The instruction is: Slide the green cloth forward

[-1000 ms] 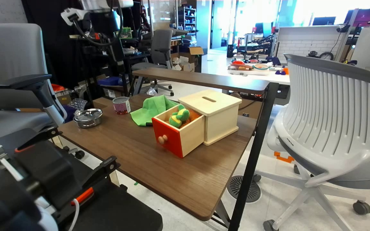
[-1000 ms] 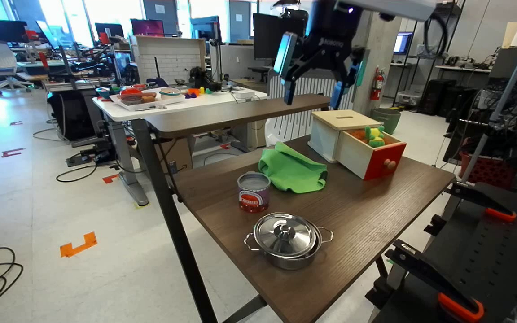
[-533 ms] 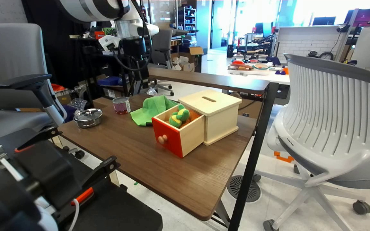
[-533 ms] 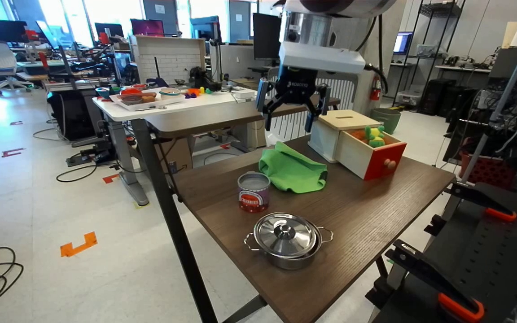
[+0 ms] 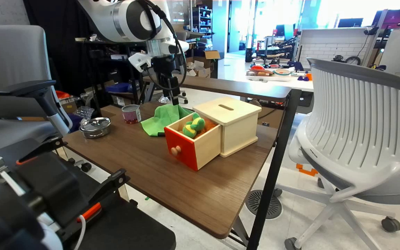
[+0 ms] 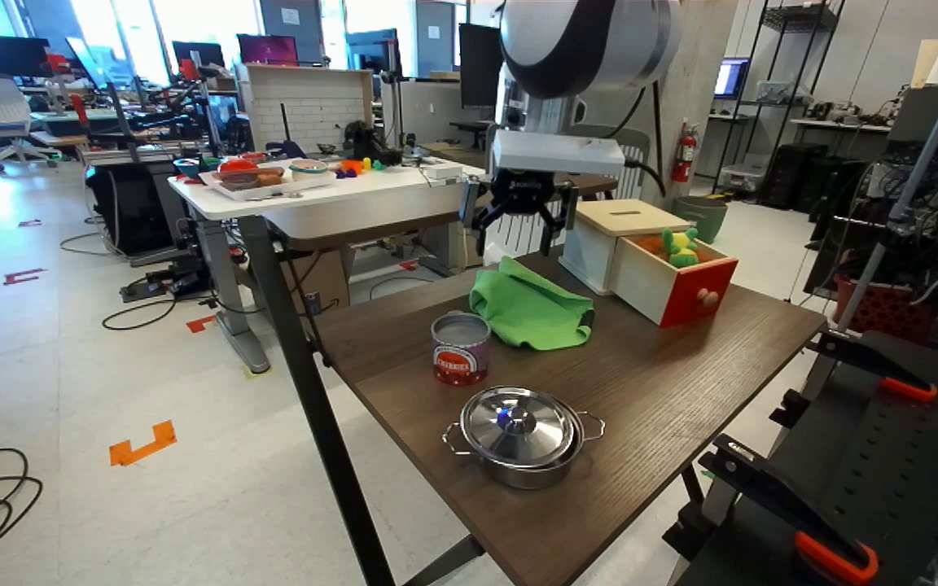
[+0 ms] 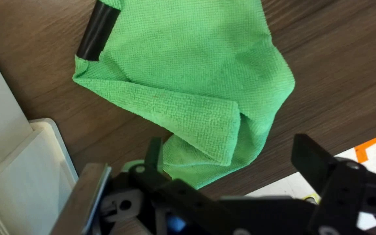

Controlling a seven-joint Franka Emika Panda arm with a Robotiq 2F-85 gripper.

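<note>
Your gripper (image 6: 514, 242) hangs above the green cloth (image 6: 528, 309), its jaws apart.
It lies rumpled on the bench (image 6: 664, 382), between the cherries can (image 6: 460, 350) and the wooden box (image 6: 638, 222); your wrist view shows it folded partly over itself.

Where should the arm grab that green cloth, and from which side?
Probably by the folded flap, from straight above. The cloth bunches up there, offering something to pinch, while the rest lies flatter. The open gripper hangs near that end, and a downward approach should clear the box and can beside it.
</note>
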